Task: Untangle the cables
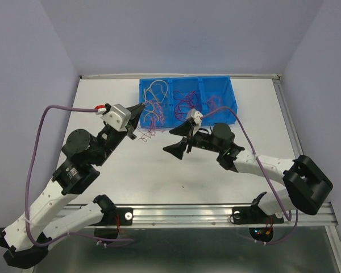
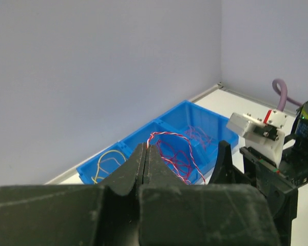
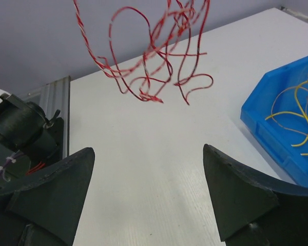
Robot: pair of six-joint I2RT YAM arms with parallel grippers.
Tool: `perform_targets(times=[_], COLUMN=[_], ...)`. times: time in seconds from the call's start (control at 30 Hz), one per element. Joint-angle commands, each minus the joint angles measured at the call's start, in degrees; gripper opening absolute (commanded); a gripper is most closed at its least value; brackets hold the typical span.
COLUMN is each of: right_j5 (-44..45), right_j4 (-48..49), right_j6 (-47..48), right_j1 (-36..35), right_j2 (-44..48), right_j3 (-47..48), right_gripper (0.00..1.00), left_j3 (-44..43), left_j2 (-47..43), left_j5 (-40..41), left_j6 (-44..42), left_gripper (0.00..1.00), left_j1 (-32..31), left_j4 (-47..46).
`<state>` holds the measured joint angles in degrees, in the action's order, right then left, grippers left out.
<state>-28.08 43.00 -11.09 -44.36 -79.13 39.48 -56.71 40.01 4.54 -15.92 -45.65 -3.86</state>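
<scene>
the left gripper (image 1: 142, 109) is pinching its fingers together on a bunch of red and pink cables (image 1: 149, 124), which is dangling above the table (image 1: 159, 176) just in front of the left end of the blue bin (image 1: 184, 79). more cables are lying in the bin's three compartments, yellow ones at the left and dark red ones in the other two. the right gripper (image 1: 175, 140) is hovering near the hanging bunch, its fingers standing wide apart and gripping nothing
</scene>
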Motion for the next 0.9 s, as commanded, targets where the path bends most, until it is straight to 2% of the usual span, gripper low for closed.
perform_targets(times=[0.0,0.3,0.47,0.6,0.67,0.7,0.73,0.87], right_j5=[0.21,2.85,4.25,9.0,10.4,10.32,10.32,10.93], right_j4=[5.86,9.64,14.82,24.45,25.55,25.73,25.38,25.11], right_j6=[1.86,2.66,-0.15,-2.53,-3.67,-3.85,-4.81,-4.99], right_j1=[-1.17,-2.75,-2.84,-2.84,-2.75,-2.84,-2.75,-2.84], right_j2=[-0.14,1.0,0.74,0.82,0.82,0.82,0.3,0.12], right_j3=[-0.55,-0.46,-0.72,-3.53,-4.06,-3.63,-3.19,-3.18], right_gripper=[0.92,0.93,0.94,0.95,0.93,0.82,0.76,0.38], left_j3=[-5.6,-10.35,-11.76,-12.55,-12.37,-12.11,-12.02,-12.11], left_j2=[0.77,4.28,6.22,7.45,7.63,7.45,7.36,6.93], left_j5=[-2.59,-10.68,-14.37,-17.8,-18.33,-18.6,-18.68,-18.42], left_j6=[1.33,5.72,7.74,9.07,9.42,9.59,9.59,9.51], left_gripper=[0.0,0.0,0.0,0.0,0.0,0.0,0.0,0.0], left_j1=[-0.05,-0.06,-0.05,-0.05,-0.05,-0.05,-0.05,-0.06], left_j4=[-0.54,1.75,1.31,1.57,1.48,1.4,1.31,1.31])
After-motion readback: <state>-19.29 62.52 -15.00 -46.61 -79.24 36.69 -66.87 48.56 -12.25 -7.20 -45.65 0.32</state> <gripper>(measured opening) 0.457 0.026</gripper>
